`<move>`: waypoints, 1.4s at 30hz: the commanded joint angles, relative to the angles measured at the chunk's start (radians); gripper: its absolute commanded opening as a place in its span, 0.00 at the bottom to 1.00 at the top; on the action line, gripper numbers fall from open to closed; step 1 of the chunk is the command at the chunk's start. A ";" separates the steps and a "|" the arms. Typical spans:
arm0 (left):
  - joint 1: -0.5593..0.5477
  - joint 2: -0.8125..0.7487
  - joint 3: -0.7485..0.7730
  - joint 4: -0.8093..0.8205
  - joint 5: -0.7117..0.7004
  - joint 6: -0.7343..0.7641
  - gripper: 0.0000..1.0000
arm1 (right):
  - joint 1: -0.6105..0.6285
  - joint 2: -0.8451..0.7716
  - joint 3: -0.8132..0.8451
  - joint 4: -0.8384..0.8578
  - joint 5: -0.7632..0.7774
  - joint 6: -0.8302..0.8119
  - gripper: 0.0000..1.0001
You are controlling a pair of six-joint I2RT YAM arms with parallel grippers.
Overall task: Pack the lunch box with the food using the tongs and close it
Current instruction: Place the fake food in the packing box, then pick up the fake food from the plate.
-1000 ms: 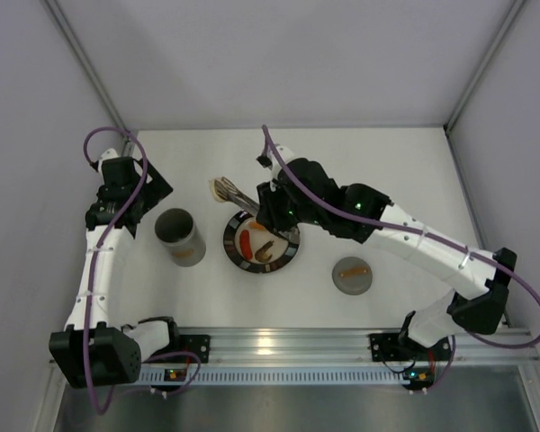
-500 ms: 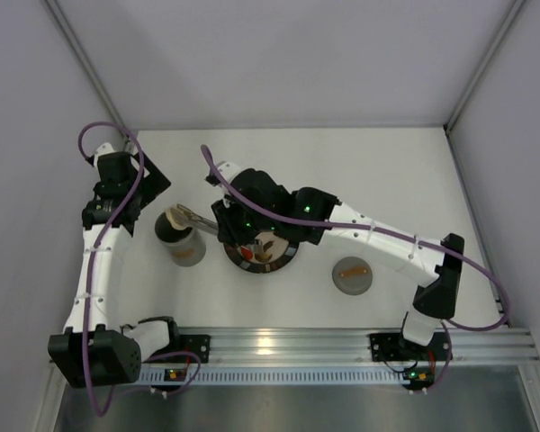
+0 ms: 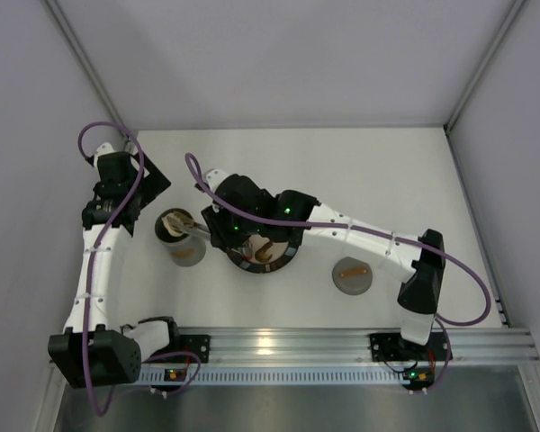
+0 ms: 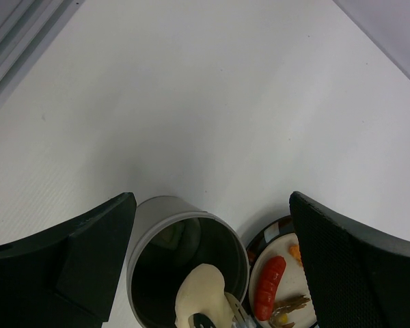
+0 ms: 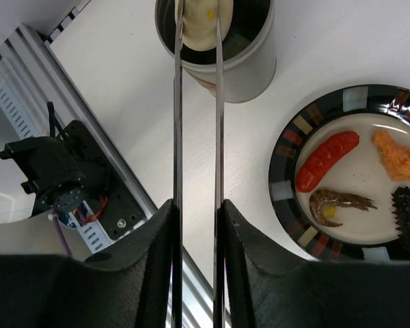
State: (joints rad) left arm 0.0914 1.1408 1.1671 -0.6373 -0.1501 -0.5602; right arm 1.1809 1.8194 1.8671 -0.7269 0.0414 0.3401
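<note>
white table [image 3: 387,180], plate [image 5: 281,183] beside lunch box [image 5: 250,68]

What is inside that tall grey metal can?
A pale rounded food lump sits in the tall grey metal can's mouth, between the tips of the long silver tongs. Beneath it the interior is dark; the lump hides the bottom.

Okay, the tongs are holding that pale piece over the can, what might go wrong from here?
1. The pale piece sits near the rim of the can; let go now, it may catch the edge and drop outside.
2. The left hand hangs open above and beside the can, not gripping it, so a nudge from the tongs in the right hand might tip it.
</note>
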 commanded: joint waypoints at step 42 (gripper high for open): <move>0.008 -0.013 -0.026 0.053 0.006 -0.004 0.99 | -0.155 -0.339 -0.385 0.015 0.354 0.034 0.50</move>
State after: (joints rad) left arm 0.0921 1.1408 1.1488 -0.6346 -0.1459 -0.5602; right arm 1.0531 1.5063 1.5280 -0.7414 0.3725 0.3519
